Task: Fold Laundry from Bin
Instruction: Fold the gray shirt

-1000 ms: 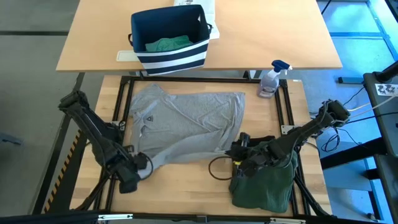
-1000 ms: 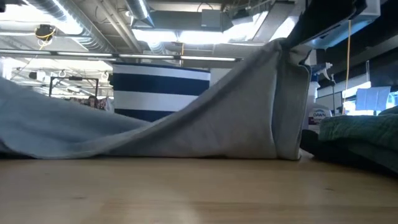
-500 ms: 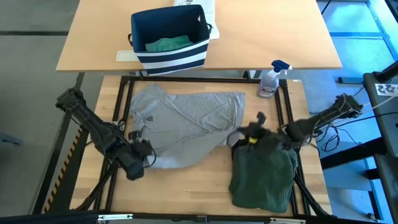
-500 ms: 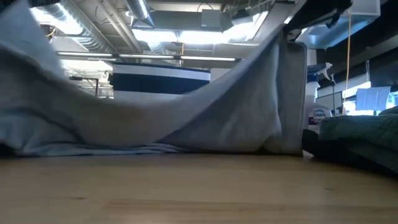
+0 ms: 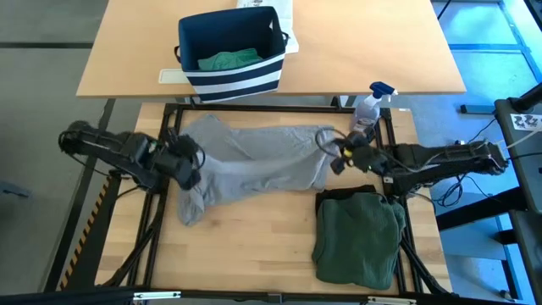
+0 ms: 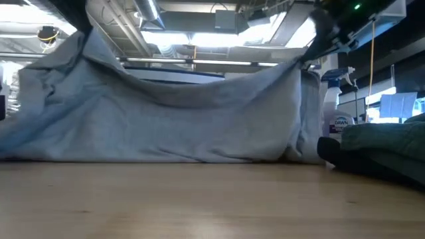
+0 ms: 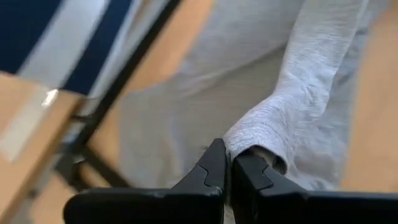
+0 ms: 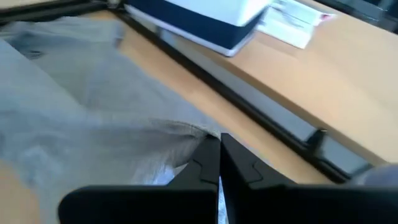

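Grey cloth, your light grey shirt (image 5: 254,165), hangs stretched between your two grippers above the wooden table (image 5: 254,246). Your left gripper (image 5: 188,165) pinches its left edge, and your right gripper (image 5: 337,151) pinches its right edge. A dark green garment (image 5: 360,237) lies folded near the right arm. The striped bin (image 5: 229,52) sits on the far table with teal cloth (image 5: 227,59) inside. A spray bottle (image 5: 368,108) stands nearby. Ceiling lights (image 6: 219,38) glow behind.
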`<state>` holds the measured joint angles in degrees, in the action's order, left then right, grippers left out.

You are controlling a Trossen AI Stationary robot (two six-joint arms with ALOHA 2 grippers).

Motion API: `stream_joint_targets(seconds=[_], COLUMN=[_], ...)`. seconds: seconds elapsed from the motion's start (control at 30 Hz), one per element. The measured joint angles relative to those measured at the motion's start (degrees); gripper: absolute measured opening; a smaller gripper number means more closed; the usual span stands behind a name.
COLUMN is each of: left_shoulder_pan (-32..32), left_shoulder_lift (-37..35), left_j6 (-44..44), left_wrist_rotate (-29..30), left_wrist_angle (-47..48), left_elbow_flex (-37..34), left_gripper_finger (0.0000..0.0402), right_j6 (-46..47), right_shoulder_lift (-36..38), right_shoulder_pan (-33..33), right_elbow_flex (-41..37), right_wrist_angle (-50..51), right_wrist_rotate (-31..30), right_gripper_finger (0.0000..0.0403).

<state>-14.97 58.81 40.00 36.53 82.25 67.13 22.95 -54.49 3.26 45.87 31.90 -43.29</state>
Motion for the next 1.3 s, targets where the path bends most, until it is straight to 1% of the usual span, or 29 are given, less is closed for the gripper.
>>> stream_joint_targets(seconds=[0.13,0.3,0.47,0.7,0.83,0.97,1.1,1.2,1.3], left_shoulder_pan=[8.7,19.4,30.7,43.3,48.5,52.7,56.3,58.8,61.3], left_shoulder_lift=[-0.4,0.4,1.3,4.4,8.5,13.1,17.1,19.9,22.0], left_j6=[-4.6,-10.9,-18.7,-31.0,-34.6,-37.6,-40.3,-42.3,-45.6], left_wrist_rotate=[2.8,5.0,4.7,2.1,0.8,1.6,1.7,1.7,1.1], left_wrist_angle=[0.6,0.5,0.2,-2.3,-2.3,-3.2,-5.1,-6.6,-8.6], left_elbow_flex=[0.0,0.0,0.0,0.0,0.0,0.0,0.0,0.0,0.0], left_gripper_finger=[0.0000,0.0000,0.0000,0.0000,0.0000,0.0000,0.0000,0.0000,0.0008], right_j6=[-4.1,-8.1,-11.4,-16.7,-17.5,-18.7,-20.0,-20.4,-20.5], right_shoulder_lift=[-1.0,-3.0,-7.4,-17.9,-23.7,-27.4,-28.7,-28.7,-28.7], right_shoulder_pan=[-7.8,-18.0,-26.9,-35.1,-37.8,-38.7,-38.7,-38.7,-39.5], right_elbow_flex=[0.0,0.1,0.1,0.1,0.1,0.1,0.1,0.1,0.1], right_wrist_angle=[-1.2,-2.1,-4.1,-12.3,-15.5,-17.5,-18.9,-18.6,-17.8], right_wrist_rotate=[3.7,9.3,15.9,24.3,28.2,28.7,28.8,27.4,26.7], right_gripper_finger=[0.0000,0.0000,0.0000,0.0000,0.0000,0.0000,0.0000,0.0000,0.0004])
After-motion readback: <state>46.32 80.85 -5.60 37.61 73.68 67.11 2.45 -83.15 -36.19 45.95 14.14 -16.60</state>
